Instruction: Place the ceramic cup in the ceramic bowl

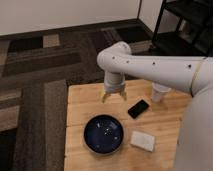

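Wood worktop stands on patchwork carpet, black shelving beyond. We see our gripper spread and empty over it; the ceramic cup stands behind the arm, apart from the ceramic bowl.

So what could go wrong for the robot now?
The gripper hangs open and empty above the table, apart from the cup, which sits partly hidden under the arm; the arm might knock it over while reaching. The phone lies between cup and bowl, so it could get bumped on the way.
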You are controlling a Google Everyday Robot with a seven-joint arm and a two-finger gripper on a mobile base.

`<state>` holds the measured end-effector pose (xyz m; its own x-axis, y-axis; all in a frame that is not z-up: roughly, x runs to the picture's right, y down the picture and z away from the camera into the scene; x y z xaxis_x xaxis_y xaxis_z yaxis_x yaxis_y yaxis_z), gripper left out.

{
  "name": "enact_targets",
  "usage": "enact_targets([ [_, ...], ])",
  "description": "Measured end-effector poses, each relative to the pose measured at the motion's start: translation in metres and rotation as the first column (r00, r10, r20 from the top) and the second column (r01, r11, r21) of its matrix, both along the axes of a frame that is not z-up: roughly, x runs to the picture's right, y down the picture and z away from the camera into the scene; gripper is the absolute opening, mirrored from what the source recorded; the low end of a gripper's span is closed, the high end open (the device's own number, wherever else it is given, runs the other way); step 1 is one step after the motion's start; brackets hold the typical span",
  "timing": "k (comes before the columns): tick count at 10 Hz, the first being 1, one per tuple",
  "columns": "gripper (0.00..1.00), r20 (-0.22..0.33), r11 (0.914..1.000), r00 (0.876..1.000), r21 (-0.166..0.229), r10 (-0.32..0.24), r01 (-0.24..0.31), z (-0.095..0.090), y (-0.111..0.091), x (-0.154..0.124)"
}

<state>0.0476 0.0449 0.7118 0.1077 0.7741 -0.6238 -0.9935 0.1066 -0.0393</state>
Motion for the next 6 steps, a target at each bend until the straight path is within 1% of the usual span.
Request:
enact_targets([
  [5, 0.65, 0.000, 1.0000, 1.000, 0.000, 0.000, 0.000, -0.0001, 0.0001, 0.0000],
  [6, 0.65, -0.012, 1.0000, 1.000, 0.002, -0.009, 0.009, -0.0002, -0.0020, 0.0050],
])
